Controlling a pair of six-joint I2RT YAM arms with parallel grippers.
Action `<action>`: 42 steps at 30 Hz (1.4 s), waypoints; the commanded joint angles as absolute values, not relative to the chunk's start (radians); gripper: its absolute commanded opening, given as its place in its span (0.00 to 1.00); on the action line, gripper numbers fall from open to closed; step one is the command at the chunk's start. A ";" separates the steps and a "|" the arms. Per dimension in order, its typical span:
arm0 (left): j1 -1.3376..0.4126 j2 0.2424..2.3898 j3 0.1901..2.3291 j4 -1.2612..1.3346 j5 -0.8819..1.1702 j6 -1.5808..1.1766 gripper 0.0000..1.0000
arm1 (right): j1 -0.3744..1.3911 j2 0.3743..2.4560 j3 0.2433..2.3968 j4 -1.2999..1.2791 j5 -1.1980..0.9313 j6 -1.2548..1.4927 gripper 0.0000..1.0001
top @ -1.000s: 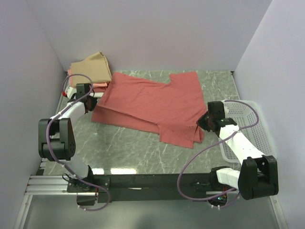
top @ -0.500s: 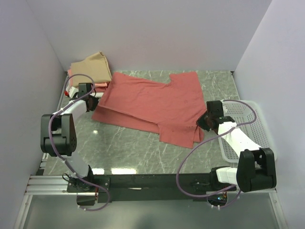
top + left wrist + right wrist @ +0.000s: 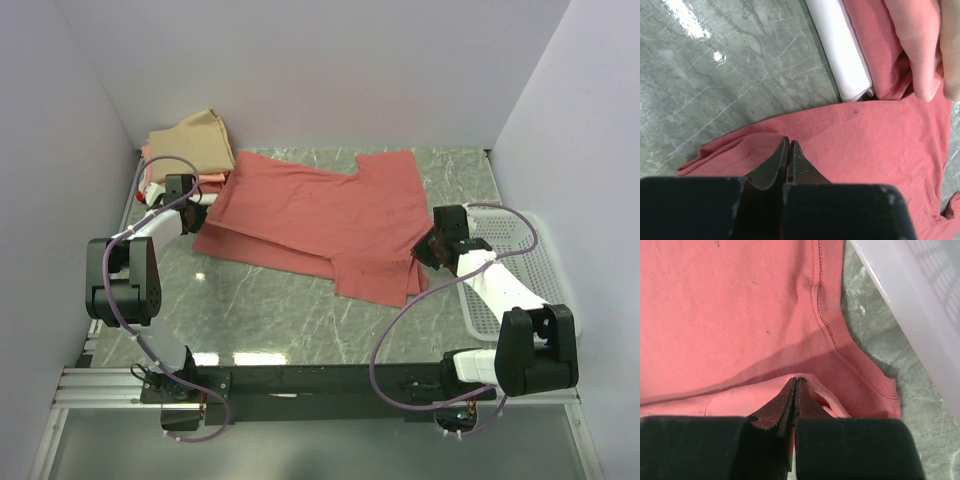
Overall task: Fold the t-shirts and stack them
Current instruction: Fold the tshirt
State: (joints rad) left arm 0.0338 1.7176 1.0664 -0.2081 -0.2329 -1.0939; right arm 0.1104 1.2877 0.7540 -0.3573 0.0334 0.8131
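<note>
Folding step: both arms pinch the near edge of the salmon-red shirt, which lies spread and part-doubled across the table. Prob. next: let go of that edge and grip the shirt again.
Doing it well: raise both corners together at the same height, keep the cloth taut betw. them, lay edge on edge, let go only once it's flat. Keep the R end off the basket just beside it.
L gripper: jaws fully closed, tips on the hem at the shirt's left corner, cloth ridged up there. Reads as a pinch on the fabric.
R gripper: jaws closed tight, a small fold of shirt humped round the tips, next to a stitched band.
Stack: tan shirt over salmon-pink shirt, white shirt lowest. Sits far-left, just beside the red shirt's edge.
Risk: thin pinch could slip mid-lift.
</note>
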 commanded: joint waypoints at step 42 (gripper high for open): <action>0.035 1.293 0.657 -0.109 -0.224 -1.060 0.42 | 0.112 0.933 0.503 -0.443 0.058 0.874 0.44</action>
State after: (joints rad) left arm 0.0341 1.3148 0.6636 -0.1513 -0.2310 -1.0756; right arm 0.1089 0.9043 0.5022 -0.4591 0.0525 0.8722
